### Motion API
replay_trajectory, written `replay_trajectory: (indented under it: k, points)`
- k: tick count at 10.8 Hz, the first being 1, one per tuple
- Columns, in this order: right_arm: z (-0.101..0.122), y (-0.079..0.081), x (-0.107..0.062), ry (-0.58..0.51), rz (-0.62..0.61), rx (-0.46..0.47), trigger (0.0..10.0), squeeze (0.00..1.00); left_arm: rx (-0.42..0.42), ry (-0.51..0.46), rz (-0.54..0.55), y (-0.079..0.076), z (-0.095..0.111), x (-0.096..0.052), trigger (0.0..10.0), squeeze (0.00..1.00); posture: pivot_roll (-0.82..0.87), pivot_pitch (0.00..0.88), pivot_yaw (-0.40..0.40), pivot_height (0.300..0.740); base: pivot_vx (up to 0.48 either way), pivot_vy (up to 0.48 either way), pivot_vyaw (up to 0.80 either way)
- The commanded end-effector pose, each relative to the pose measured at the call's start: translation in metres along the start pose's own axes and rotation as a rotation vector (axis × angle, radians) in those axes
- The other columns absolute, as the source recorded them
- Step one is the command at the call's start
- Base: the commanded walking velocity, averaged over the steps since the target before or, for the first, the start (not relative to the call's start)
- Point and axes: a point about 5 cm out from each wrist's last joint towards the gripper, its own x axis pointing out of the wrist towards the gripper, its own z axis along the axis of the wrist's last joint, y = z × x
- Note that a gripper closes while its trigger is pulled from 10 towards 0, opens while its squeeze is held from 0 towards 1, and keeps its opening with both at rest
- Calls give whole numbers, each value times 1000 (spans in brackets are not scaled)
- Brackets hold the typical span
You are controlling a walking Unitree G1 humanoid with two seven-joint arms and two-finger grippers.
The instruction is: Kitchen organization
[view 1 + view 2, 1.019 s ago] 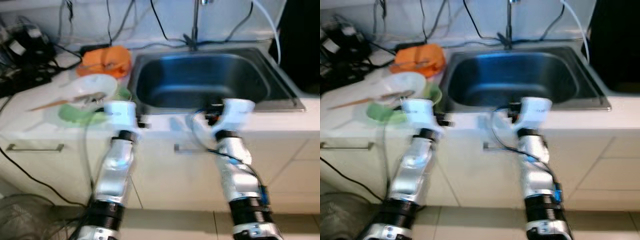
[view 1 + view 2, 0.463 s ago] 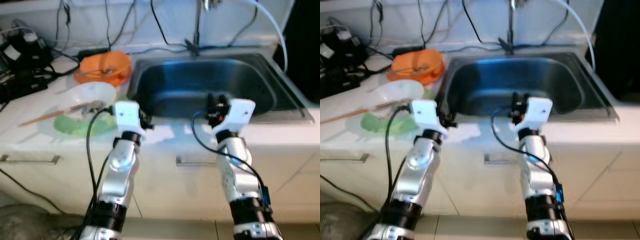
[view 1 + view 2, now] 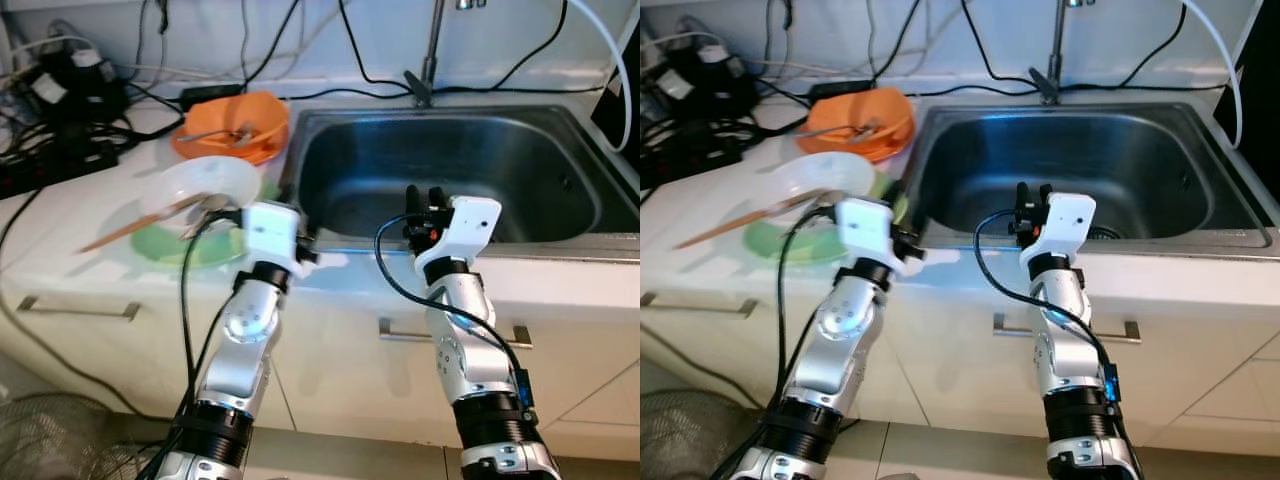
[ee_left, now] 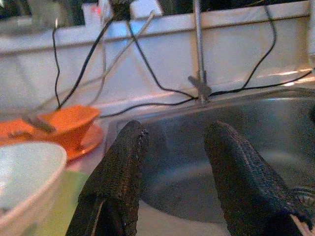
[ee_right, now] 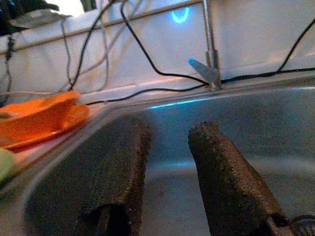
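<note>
A steel sink (image 3: 560,150) is set into the white counter, with its faucet (image 3: 430,50) at the back. Left of it stands an orange bowl (image 3: 232,125) holding utensils. In front of that, a white bowl (image 3: 200,185) rests on a green plate (image 3: 205,250), with a wooden stick (image 3: 125,230) lying across it. My left gripper (image 4: 172,167) is open over the sink's front left corner, beside the white bowl. My right gripper (image 3: 424,195) is open and empty above the sink's front rim, pointing at the basin.
Black cables and a power strip (image 3: 60,110) crowd the counter's back left. More cables (image 3: 300,40) hang down the back wall. Cabinet fronts with metal handles (image 3: 455,335) lie below the counter edge. The drain (image 3: 1102,232) sits near the right gripper.
The camera has shifted, and the picture has gone from blurred to sharp. Both arms have moved forward from the counter's front edge, so the grippers now reach over the sink's rim.
</note>
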Motion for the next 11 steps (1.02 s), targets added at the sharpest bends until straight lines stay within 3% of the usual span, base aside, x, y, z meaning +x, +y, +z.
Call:
replay_trajectory:
  k: [1,3,7,8,9,10,11]
  points:
    - [1,4,2,-8,8,6,10000,0,31,-23,-18,0,4,-1,10000,0,67,0,83,740,0,0,0]
    - [0,5,3,-5,12,6,10000,0,82,-66,-56,-8,12,-1,10000,0,72,0,81,740,0,0,0]
    - [-1,7,2,-5,20,10,10000,0,186,-190,-46,0,46,3,10000,0,76,0,80,740,0,0,0]
    - [-1,7,2,-5,20,10,10000,0,196,-252,2,10,67,1,10000,0,79,0,80,740,0,0,0]
    - [-2,7,3,-4,18,10,10000,0,134,-291,79,26,83,1,10000,0,86,0,77,740,0,0,0]
    - [-3,6,3,-1,18,11,10000,0,70,-334,179,54,102,0,10000,0,97,0,74,740,0,0,0]
    - [-4,7,3,3,22,13,10000,0,80,-345,234,74,109,-4,10000,0,108,0,69,740,0,0,0]
